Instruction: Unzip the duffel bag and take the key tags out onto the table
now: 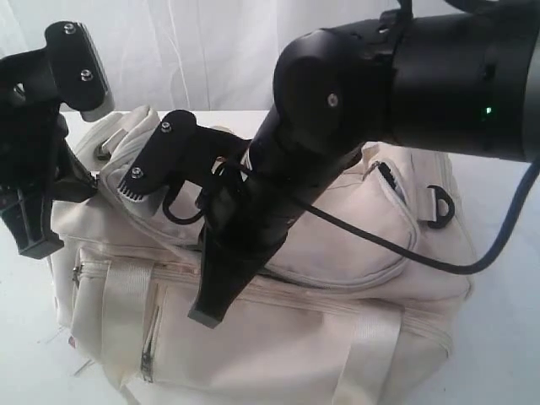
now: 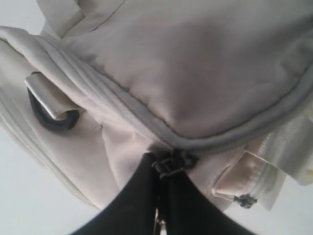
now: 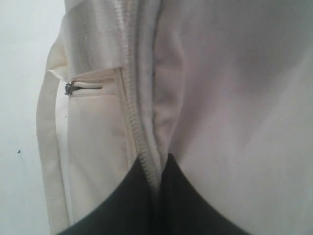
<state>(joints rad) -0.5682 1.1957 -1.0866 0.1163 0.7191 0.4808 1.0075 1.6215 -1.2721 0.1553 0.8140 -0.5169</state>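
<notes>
Left wrist view: we see the left gripper (image 2: 164, 166) clamped tight on the small metal zipper pull (image 2: 170, 164) at one end of the grey zipper (image 2: 230, 137) of the large cream-beige fabric duffel bag (image 1: 278, 354). The bag lies on the wide white table (image 1: 510, 337), zipped where we can see, its inside hidden. The right gripper (image 3: 157, 169) pinches a fold along the bag's top seam, jaws closed.
</notes>
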